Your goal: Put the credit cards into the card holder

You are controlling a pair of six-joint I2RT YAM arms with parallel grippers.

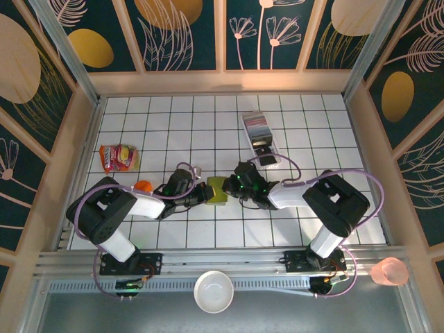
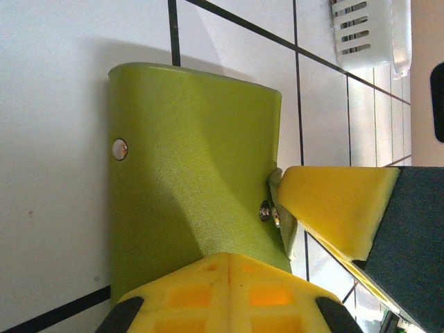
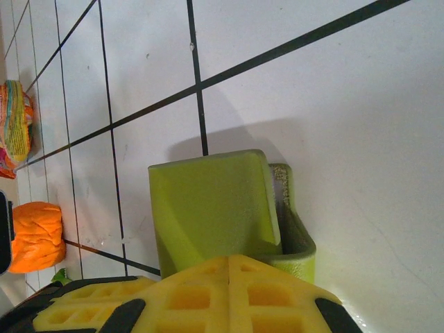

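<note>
1. Noted at near edge, on grey metal ledge point(image 1: 83, 286) before arm bases: white bowl point(image 1: 213, 291) at centre, pink cup point(image 1: 390, 272) far right.
2. Found both tools low at mid-surface, tip to tip over olive-green card holder point(image 1: 218, 193). Left tool point(image 1: 205, 194) closed, right tool point(image 1: 236, 186) closed, each with a yellow finger pad point(image 2: 229, 291) across one end of holder. Cannot tell whether pinched or merely pressed.
3. Logged orange lump point(image 1: 143, 186) beside left arm, red-yellow snack packet point(image 1: 118, 157) farther left.
4. Spotted credit cards point(image 1: 257, 126) standing in a row inside white slotted basket, beyond right tool, well apart from holder.
5. Recorded surface point(image 1: 173, 118) as white tile with dark grid lines, fenced by pale wood frame point(image 1: 222, 82). Behind it, dark teal panels point(image 1: 277, 35) with gold discs and line-drawn flowers.
</note>
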